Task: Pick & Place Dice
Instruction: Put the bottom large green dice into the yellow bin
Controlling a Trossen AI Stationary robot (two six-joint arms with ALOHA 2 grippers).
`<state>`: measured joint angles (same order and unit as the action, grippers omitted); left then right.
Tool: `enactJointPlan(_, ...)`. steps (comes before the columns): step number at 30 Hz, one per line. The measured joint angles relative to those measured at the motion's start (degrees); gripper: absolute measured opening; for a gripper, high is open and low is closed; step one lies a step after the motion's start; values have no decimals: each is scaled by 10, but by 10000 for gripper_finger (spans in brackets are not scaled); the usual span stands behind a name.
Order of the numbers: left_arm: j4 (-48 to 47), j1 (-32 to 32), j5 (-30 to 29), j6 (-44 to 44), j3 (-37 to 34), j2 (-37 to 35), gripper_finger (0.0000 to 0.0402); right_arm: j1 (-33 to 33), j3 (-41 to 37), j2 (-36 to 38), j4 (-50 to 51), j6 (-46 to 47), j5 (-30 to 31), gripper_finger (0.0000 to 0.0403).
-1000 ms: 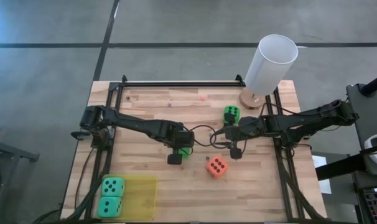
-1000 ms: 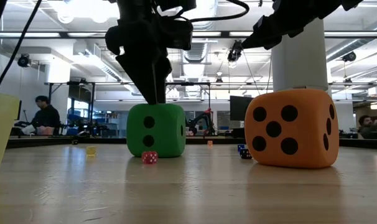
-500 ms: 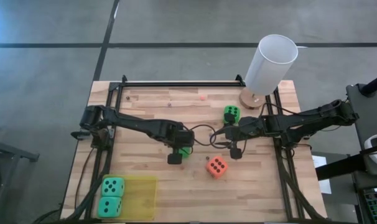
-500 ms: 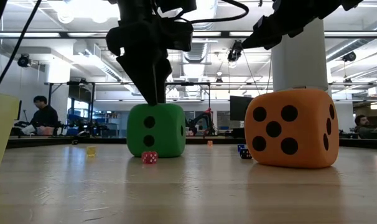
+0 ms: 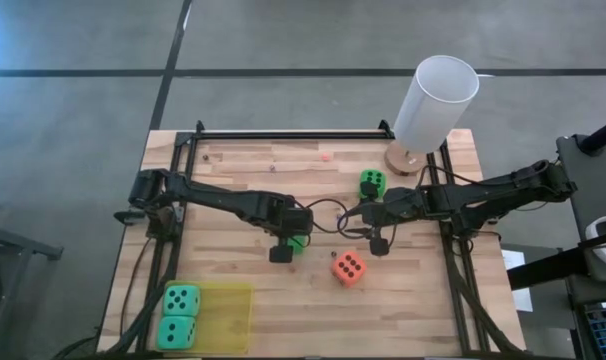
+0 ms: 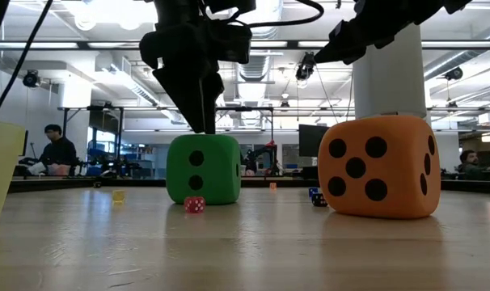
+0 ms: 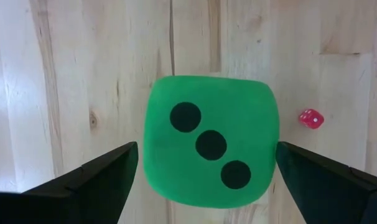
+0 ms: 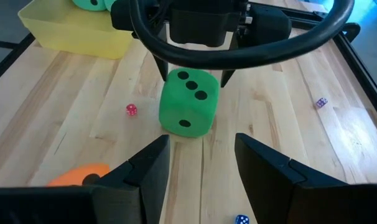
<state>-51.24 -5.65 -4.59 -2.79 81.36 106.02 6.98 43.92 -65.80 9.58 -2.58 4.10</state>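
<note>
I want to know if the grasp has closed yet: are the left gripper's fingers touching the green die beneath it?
Apart. In the left wrist view, the left gripper's fingers are wide open on either side of the green die, which sits centred between them.

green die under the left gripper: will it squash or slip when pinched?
The green die has rounded corners and a matte, foam-like skin, so it probably squashes a little and grips well. It sits flat on the table, so rolling seems unlikely. The left gripper has open fingers either side, not yet touching; the right gripper hovers nearby.

An open-plan robotics lab. Beyond the wooden table (image 6: pixel 245 242), ceiling strip lights (image 6: pixel 107 61) run overhead. At left, a seated person (image 6: pixel 57 151) works among benches.
</note>
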Motion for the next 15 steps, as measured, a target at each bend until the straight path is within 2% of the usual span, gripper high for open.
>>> enactJointPlan(15,6,0,16,-6,0,0,382,0,0,0,0,0,0,180)
